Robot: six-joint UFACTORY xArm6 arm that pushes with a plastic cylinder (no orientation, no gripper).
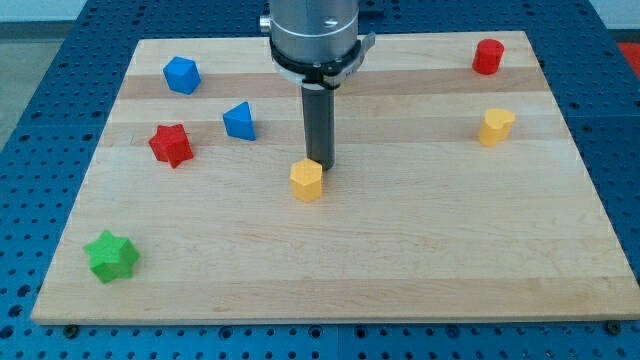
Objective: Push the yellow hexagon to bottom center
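Note:
The yellow hexagon [307,181] lies near the middle of the wooden board [330,270]. My tip [319,164] stands right behind it, at its upper right edge, touching or almost touching it. The dark rod rises from there to the arm's grey end at the view's top centre.
A second yellow block [496,127] lies at the right. A red block [488,56] is at the top right. A blue block [182,75] is at the top left, a blue triangular block [240,121] left of the rod, a red star [171,144] at the left, a green star [111,256] at the bottom left.

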